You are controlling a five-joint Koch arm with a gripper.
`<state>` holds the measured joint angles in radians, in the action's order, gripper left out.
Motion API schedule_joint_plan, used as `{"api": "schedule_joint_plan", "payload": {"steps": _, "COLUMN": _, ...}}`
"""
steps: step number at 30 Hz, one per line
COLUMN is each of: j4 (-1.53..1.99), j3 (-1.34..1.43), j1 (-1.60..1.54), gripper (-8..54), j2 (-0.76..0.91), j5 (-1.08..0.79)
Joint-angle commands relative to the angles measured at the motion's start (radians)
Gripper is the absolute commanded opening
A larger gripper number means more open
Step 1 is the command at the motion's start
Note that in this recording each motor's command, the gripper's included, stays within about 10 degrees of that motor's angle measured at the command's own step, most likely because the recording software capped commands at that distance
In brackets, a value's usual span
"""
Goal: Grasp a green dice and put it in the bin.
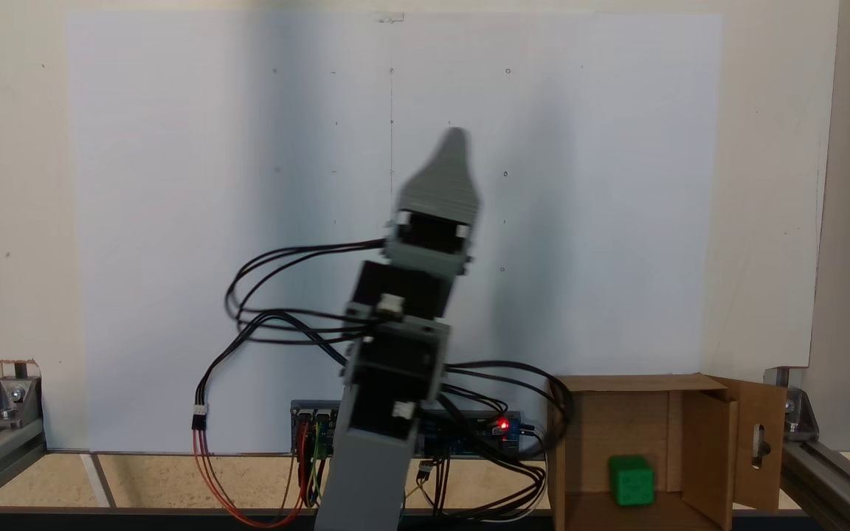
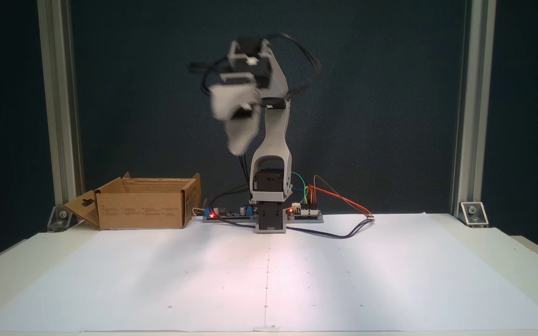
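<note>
Dice status: the green dice [image 1: 631, 480] sits inside the bin [image 1: 620, 385] in a fixed view looking down, on the box floor near the corner by the slotted flap [image 1: 759, 444]. Nothing touches it. Same view: the gripper [image 1: 454, 140] is well apart from the bin, out over the white paper sheet [image 1: 174, 147], tapering to one grey tip. Jaws overlap, so I can't tell how far open it is; nothing green on it.

Front-on fixed view: bin [image 2: 140, 210] stands at the left of the arm base [image 2: 270, 219], flaps up, walls hide the contents. Gripper [image 2: 238, 149] is raised high, pointing down, blurred with motion. No gap readable between the jaws and nothing visible in them. Paper sheet [image 2: 343, 280] in front carries no dice.

Judgement: the drop is done and the task looks essentially complete. What's left, at most, is parking the arm.
</note>
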<state>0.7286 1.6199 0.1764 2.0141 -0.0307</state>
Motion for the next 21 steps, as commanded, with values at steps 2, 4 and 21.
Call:
{"api": "schedule_joint_plan", "payload": {"steps": 2, "j4": -0.205, "j3": 0.149, "j1": -0.048, "gripper": 43.5, "j2": 0.103, "j5": 0.038}}
{"api": "schedule_joint_plan", "payload": {"steps": 4, "j4": -0.302, "j3": 0.293, "j1": -0.061, "gripper": 43.5, "j2": 0.161, "j5": 0.037}}
{"api": "schedule_joint_plan", "payload": {"steps": 21, "j4": -1.073, "j3": 0.959, "j1": -0.087, "gripper": 43.9, "j2": 0.353, "j5": 0.026}}
